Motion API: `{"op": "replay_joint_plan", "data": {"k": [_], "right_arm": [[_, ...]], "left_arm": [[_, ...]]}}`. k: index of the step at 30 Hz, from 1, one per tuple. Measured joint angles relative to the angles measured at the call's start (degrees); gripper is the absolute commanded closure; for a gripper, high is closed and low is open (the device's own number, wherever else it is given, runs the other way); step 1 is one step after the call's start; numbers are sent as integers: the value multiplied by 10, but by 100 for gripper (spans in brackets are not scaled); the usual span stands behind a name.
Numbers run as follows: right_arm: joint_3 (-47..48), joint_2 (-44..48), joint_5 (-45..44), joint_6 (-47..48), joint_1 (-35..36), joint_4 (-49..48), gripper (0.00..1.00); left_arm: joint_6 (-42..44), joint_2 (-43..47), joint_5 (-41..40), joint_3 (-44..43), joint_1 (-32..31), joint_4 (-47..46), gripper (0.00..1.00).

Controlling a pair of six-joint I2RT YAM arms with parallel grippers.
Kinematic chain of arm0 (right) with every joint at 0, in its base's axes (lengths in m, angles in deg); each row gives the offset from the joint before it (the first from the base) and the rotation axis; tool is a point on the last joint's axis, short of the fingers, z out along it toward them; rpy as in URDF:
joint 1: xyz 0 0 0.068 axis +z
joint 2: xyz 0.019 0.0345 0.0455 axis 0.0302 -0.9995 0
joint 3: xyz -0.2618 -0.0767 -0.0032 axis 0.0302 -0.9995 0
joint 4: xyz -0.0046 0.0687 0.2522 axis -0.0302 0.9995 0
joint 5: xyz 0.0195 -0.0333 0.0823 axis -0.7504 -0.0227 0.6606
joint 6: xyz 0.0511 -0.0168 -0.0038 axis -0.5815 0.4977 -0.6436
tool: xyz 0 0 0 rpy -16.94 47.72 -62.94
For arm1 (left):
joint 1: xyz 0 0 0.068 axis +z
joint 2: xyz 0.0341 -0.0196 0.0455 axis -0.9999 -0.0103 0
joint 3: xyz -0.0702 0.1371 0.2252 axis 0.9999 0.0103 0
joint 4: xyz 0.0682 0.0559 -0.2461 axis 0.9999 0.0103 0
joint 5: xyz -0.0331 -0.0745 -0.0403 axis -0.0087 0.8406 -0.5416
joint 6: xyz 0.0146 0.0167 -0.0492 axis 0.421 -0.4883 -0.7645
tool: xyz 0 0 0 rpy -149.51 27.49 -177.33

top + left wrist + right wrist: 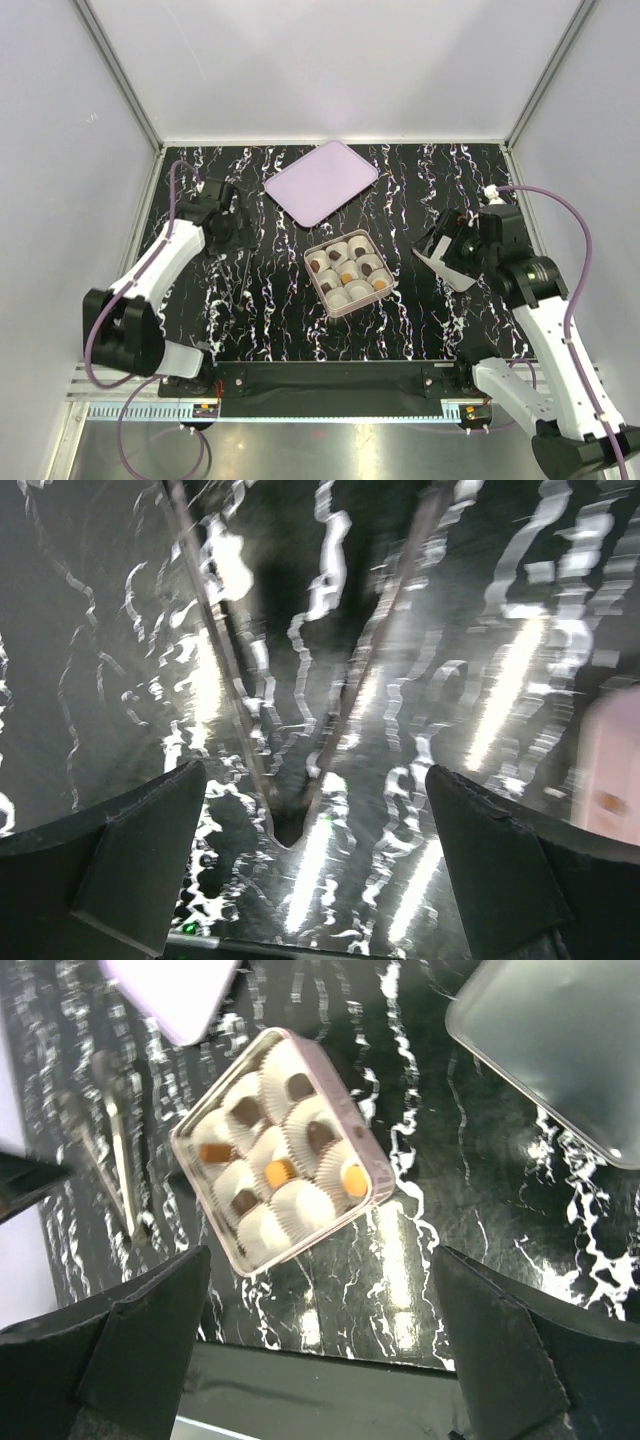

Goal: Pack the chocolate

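Observation:
A pink square box [350,272] in the middle of the table holds white paper cups. Several cups carry chocolate [320,1136], mostly dark pieces, plus orange ones [280,1172]; two cups near the box's front corner [305,1205] look bare. My left gripper [232,232] is left of the box, low over the table. In its wrist view the left gripper [315,780] is open, with thin metal tweezers [258,780] lying on the table below the gap. My right gripper [437,252] hovers right of the box, and in its own view the right gripper [320,1260] is open and holds nothing.
The pink lid [320,180] lies behind the box. The tweezers [118,1155] rest left of the box. A frosted translucent tray [560,1040] lies to the right, under my right arm. A black bar [340,378] runs along the near table edge.

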Motion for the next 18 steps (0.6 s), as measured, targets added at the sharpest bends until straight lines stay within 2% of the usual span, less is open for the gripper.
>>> {"op": "replay_joint_plan", "data": {"k": [2, 4, 10, 14, 18], "right_arm": [[1, -21, -19, -13, 0, -1, 8], [3, -48, -43, -27, 0, -3, 32], [51, -178, -133, -65, -1, -4, 34], [112, -288, -188, -71, -5, -8, 42], [133, -365, -214, -80, -31, -11, 46]], "left_arm": [[4, 25, 22, -10, 0, -1, 1], [11, 53, 52, -25, 0, -6, 1], [31, 110, 133, -52, 0, -31, 1], [31, 171, 203, -5, 0, -80, 1], [18, 203, 253, 39, 0, -117, 1]]}}
